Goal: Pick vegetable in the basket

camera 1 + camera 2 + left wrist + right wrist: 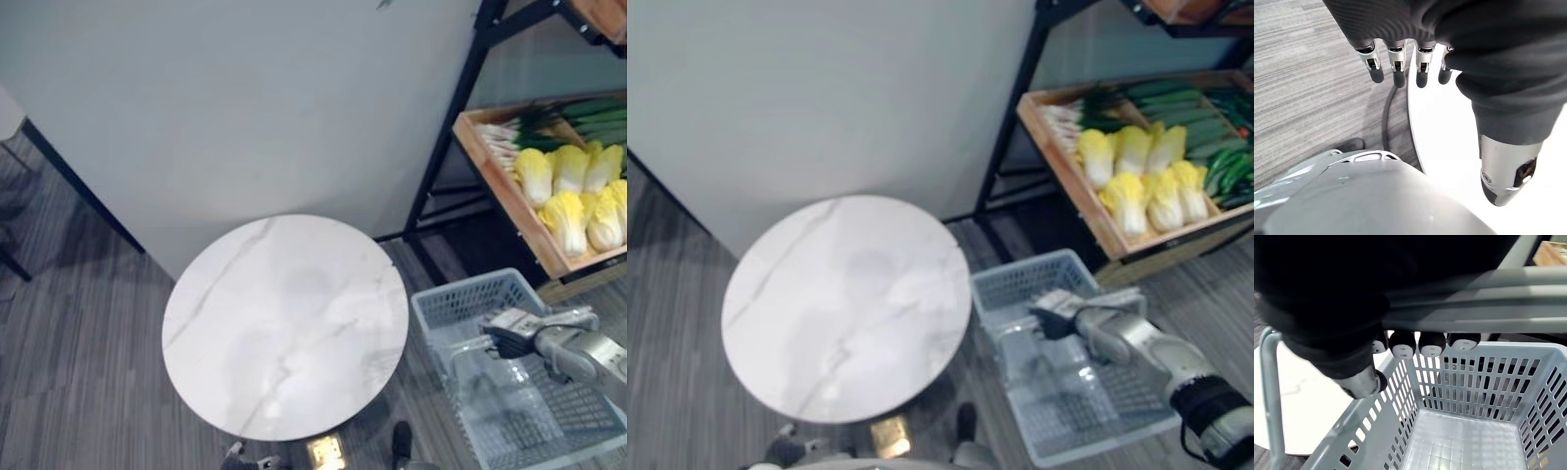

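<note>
A grey-blue plastic basket [468, 305] hangs empty beside the round table, to its right. My right hand [513, 334] is over the basket's middle, fingers curled round the basket handle [1474, 303], as the right wrist view shows with the bare basket floor [1459, 440] below. Yellow-white cabbages [573, 191] lie in a wooden crate [1068, 166] on the rack at the far right, well beyond that hand. Green leeks [1097, 103] and cucumbers [1229, 166] lie beside them. My left hand [1398, 68] hangs low by the table's edge, fingers straight, holding nothing.
A white marble-look round table [284, 323] stands in front of me, bare on top. A black metal rack [460, 108] holds the crate. A pale wall [245, 98] rises behind the table. Grey carpet [78, 372] covers the floor.
</note>
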Controlling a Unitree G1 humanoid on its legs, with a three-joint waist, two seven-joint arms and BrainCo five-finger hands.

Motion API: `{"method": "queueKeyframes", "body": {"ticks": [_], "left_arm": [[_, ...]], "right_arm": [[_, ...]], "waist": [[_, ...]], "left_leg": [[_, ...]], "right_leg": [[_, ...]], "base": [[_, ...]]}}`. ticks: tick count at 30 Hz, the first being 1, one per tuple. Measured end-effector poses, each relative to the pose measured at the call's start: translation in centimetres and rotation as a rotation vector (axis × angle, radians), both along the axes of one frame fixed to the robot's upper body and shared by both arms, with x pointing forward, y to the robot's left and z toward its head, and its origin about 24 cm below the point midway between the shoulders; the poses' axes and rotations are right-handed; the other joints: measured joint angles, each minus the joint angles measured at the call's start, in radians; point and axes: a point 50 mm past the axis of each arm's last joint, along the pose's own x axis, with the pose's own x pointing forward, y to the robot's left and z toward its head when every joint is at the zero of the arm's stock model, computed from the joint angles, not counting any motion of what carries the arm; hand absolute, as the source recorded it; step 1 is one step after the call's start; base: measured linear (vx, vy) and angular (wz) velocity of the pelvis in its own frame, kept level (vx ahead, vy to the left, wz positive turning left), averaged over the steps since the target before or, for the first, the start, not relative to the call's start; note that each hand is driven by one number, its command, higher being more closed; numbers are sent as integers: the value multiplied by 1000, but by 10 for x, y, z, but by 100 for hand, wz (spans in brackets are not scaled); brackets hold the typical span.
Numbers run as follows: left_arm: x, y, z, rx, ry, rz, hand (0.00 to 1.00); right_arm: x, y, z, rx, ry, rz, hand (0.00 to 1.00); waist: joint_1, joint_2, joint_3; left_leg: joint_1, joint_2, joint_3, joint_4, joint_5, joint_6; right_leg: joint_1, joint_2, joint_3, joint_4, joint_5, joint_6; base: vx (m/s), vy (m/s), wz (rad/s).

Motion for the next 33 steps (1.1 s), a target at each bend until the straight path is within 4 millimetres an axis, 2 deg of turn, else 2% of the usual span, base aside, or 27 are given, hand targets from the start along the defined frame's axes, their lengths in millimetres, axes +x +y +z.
{"method": "queueKeyframes", "body": {"ticks": [2,4,7,9,10,11,12,13,14,15,16,17,19,20,22,23,24,25,26,27,28,29,30,31,32,33], "left_arm": [[-1,0,0,-3,7,-4,0],[-3,0,-1,-3,13,-5,0],[-2,3,0,5,19,-38,0],[-2,9,2,21,21,-54,0],[-1,11,3,28,20,-56,0],[0,15,4,39,21,-64,0],[1,8,2,23,15,-68,0],[1,7,2,20,16,-63,0],[-1,7,1,15,18,-41,0],[-5,9,0,18,35,-42,0],[-6,7,-1,14,45,-49,0],[-6,6,-1,12,45,-51,0],[-8,8,-2,12,59,-42,0],[-7,8,-2,11,62,-40,0],[-6,7,-2,9,58,-31,0],[-5,8,-2,7,55,-21,0],[-2,7,-1,3,47,-9,0],[-2,8,-2,4,49,0,0],[-3,2,-4,-16,56,25,0],[-5,-4,-6,-34,61,47,0],[-5,-6,-7,-39,61,49,0],[-5,-12,-8,-55,60,50,0],[-5,-13,-8,-56,62,50,0],[-4,-14,-8,-59,58,50,0],[-2,-14,-7,-57,50,49,0],[-2,-13,-7,-54,49,50,0]], "right_arm": [[-10,-8,-3,14,-9,-39,100],[-22,-15,-6,12,-3,-67,100],[-42,-21,-8,19,4,-103,100],[-47,-19,-7,10,-14,-101,100],[-49,-18,-8,14,-17,-100,100],[-52,-15,-12,28,-14,-109,100],[-50,-6,-18,43,-11,-99,100],[-48,-4,-17,43,-15,-90,100],[-37,5,-13,55,-41,-43,100],[-33,9,-12,59,-54,-28,100],[-31,9,-13,54,-57,-26,100],[-27,9,-12,55,-68,-31,100],[-18,14,-8,75,-102,-30,100],[-15,16,-6,85,-118,-25,100],[-14,19,-6,93,-125,-22,100],[-14,20,-7,93,-126,-18,100],[-14,21,-6,82,-129,-11,100],[-14,20,-7,71,-128,-11,100],[-14,19,-8,63,-129,-15,100],[-14,20,-8,65,-127,-17,100],[-14,20,-9,65,-126,-18,100],[-17,19,-11,65,-118,-23,100],[-18,19,-12,68,-112,-25,100],[-22,19,-15,73,-101,-30,100],[-23,20,-15,83,-107,-32,100],[-23,21,-14,92,-121,-31,100]], "waist": [[-5,0,-3],[-27,0,-4],[-71,-13,-2],[-104,-37,-3],[-113,-49,-3],[-125,-64,-5],[-111,-15,-19],[-102,-4,-18],[-91,22,-12],[-86,26,-9],[-76,22,-12],[-66,8,-24],[-60,3,-29],[-57,4,-30],[-55,6,-37],[-54,2,-43],[-57,-6,-48],[-57,3,-50],[-45,34,-50],[-51,68,-53],[-55,68,-47],[-72,91,-44],[-79,98,-45],[-79,100,-47],[-80,99,-47],[-79,95,-44]], "left_leg": [[14,3,26,15,-18,-2],[24,5,48,37,-39,0],[7,-11,104,94,-78,11],[-67,-17,182,229,-155,31],[-80,-24,197,267,-168,39],[-92,-42,218,279,-177,77],[-76,9,341,226,-150,104],[-78,23,363,228,-150,103],[-67,63,439,222,-145,109],[-30,67,498,198,-133,115],[-4,67,543,187,-128,118],[8,70,603,192,-128,119],[-2,84,666,206,-127,120],[-10,97,699,221,-126,120],[-39,130,758,258,-118,119],[-65,145,783,277,-106,119],[-87,161,801,294,-90,115],[-95,174,809,300,-79,110],[-101,211,813,311,-52,102],[-96,249,811,326,-25,93],[-92,259,807,330,-19,89],[-73,290,796,340,14,85],[-65,303,787,352,34,86],[-45,331,764,378,90,88],[-45,356,723,424,143,86],[-77,368,638,476,169,75]], "right_leg": [[6,6,25,3,-1,0],[-4,8,49,38,-19,0],[-82,-4,123,138,-43,18],[-153,-10,216,140,-10,66],[-163,-17,231,135,-19,80],[-155,-41,215,72,-46,96],[-188,-44,19,71,-167,-32],[-211,-39,-28,126,-162,-83],[-272,-38,-177,389,-158,-193],[-243,-75,-269,557,-188,-224],[-194,-91,-303,610,-204,-227],[-138,-108,-310,636,-245,-201],[-104,-128,-295,642,-268,-180],[-93,-138,-278,638,-268,-179],[-76,-172,-244,585,-250,-152],[-77,-187,-227,513,-235,-113],[-79,-172,-222,443,-241,-47],[-74,-155,-229,402,-242,-33],[-45,-106,-236,297,-231,-17],[0,-57,-241,206,-230,-16],[8,-46,-242,198,-229,-16],[43,-13,-248,177,-223,-25],[63,0,-253,166,-220,-30],[96,17,-254,153,-218,-45],[112,24,-245,151,-226,-59],[122,25,-217,152,-237,-77]], "base": [[-11,3,-38],[-25,18,-40],[-50,66,-50],[-160,118,-98],[-229,131,-84],[-289,158,-133],[-241,129,-138],[-175,137,-204],[-100,117,-171],[-123,148,-194],[-124,89,-168],[-83,30,-136],[-76,-37,-117],[-77,-107,-125],[-94,-208,-103],[-118,-325,-77],[-93,-326,-72],[-82,-392,-84],[-67,-488,-85],[-57,-403,-75],[-47,-358,-31],[-17,-182,-4],[-32,-310,-10],[-43,-295,-22],[-71,-310,-39],[-102,-218,-39]]}}
